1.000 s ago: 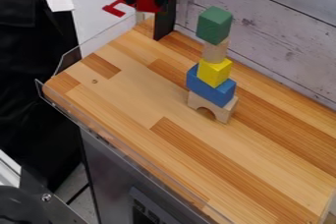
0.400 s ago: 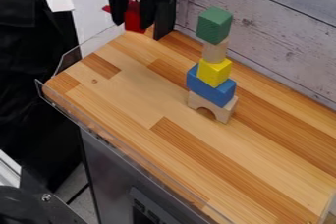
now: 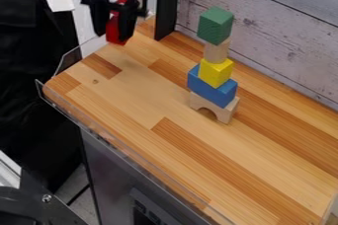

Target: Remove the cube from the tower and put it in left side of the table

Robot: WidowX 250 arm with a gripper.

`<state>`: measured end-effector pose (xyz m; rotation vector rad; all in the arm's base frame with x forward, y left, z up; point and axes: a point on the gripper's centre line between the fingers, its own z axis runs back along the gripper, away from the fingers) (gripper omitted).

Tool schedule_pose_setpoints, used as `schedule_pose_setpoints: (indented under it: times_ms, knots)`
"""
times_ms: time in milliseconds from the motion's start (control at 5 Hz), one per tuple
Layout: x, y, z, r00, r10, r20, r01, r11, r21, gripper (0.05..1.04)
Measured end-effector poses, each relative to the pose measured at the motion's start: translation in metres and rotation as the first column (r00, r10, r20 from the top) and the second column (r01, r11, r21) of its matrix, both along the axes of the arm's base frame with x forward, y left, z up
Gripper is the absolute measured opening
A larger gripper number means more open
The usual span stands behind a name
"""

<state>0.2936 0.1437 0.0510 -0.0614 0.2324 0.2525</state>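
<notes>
Shifted since prev. frame: black robot gripper [image 3: 113,32], w/ red piece [image 3: 114,30] at it, now further left & a bit lower in view. Tower same.

Item 1: gripper, upper left, over table's far-left corner, well apart from tower; pinching the red piece. Pos. prob. leaves clearance from the tower.

Item 2: green wooden cube [image 3: 216,25]; tower top, nothing on it, so it can come off w/o unstacking the rest.

Item 3: slim natural-wood block [image 3: 216,51], under cube; narrow seat, so a sideways nudge could topple it.

Item 4: yellow wooden cube [image 3: 216,72], bearing item 3.

Item 5: blue wooden block [image 3: 212,89], wider, spreads load.

Item 6: natural-wood arch [image 3: 226,113], base, feet on striped wood table [image 3: 135,98]. Left side: red piece's destination, task not yet done.
</notes>
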Motion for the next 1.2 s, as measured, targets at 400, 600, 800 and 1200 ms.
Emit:
schedule_pose_setpoints:
  times_ms: [400,600,800,1200]
  knots:
    - [0.009,0.018,-0.039,0.998,-0.024,-0.054,0.023,0.999,-0.025,0.549]
    - [0.02,0.017,-0.042,0.997,-0.049,-0.059,0.047,0.998,-0.028,0.549]
    - [0.024,0.009,-0.041,0.994,-0.079,-0.071,0.078,0.997,-0.019,0.601]
    - [0.025,-0.01,-0.015,1.0,-0.002,-0.004,0.002,0.999,-0.051,1.003]
